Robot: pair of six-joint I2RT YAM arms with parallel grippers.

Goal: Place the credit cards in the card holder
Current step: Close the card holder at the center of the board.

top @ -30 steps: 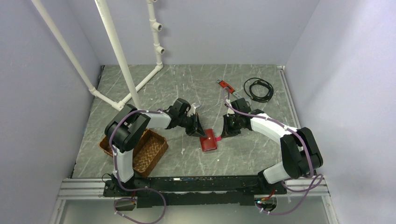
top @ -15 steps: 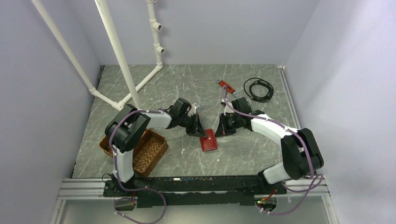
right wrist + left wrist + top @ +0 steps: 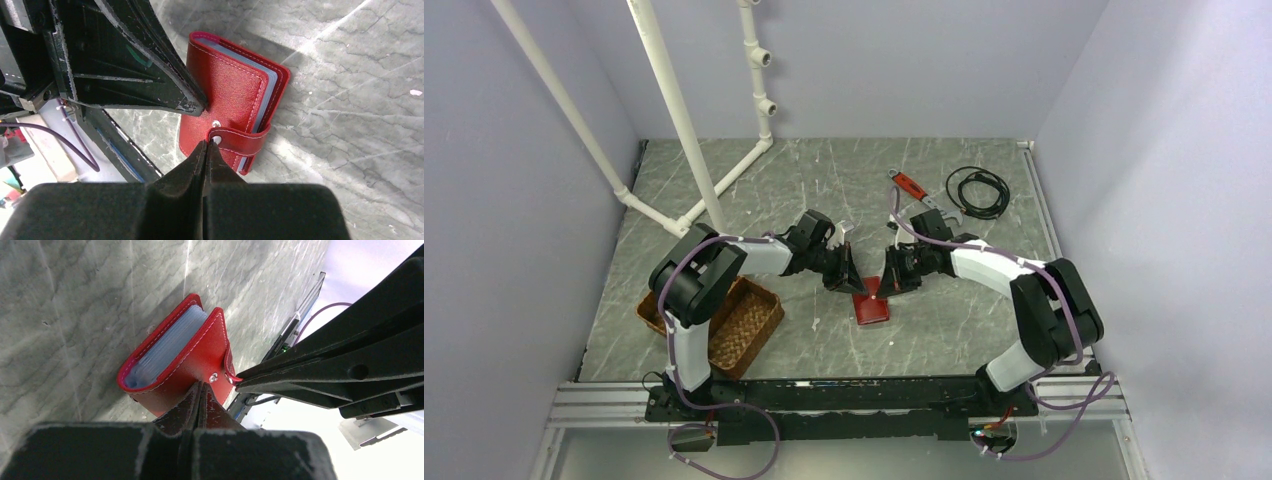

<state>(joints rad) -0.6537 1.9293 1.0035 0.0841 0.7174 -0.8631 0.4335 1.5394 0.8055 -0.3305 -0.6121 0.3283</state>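
From above, you see the folded card holder (image 3: 871, 306) lying between and just below both tips, with the left gripper (image 3: 851, 286) at its left edge and the right gripper (image 3: 887, 286) at its right. In your left wrist view the fingers (image 3: 186, 407) are pressed together, their tips touching the red cover. In your right wrist view the fingers (image 3: 190, 170) are likewise together, with their tips at the snap (image 3: 216, 140) on the strap.

Card holder (image 3: 227, 95) was red, grained, with pale stitching, a silver snap and pale blue-grey sleeves; table (image 3: 804, 180) was grey marble-patterned with white veins; tray (image 3: 742, 322) was brown woven wicker; wrench (image 3: 909, 184) red-handled; cable (image 3: 977, 191) black; pipes (image 3: 674, 110) white.
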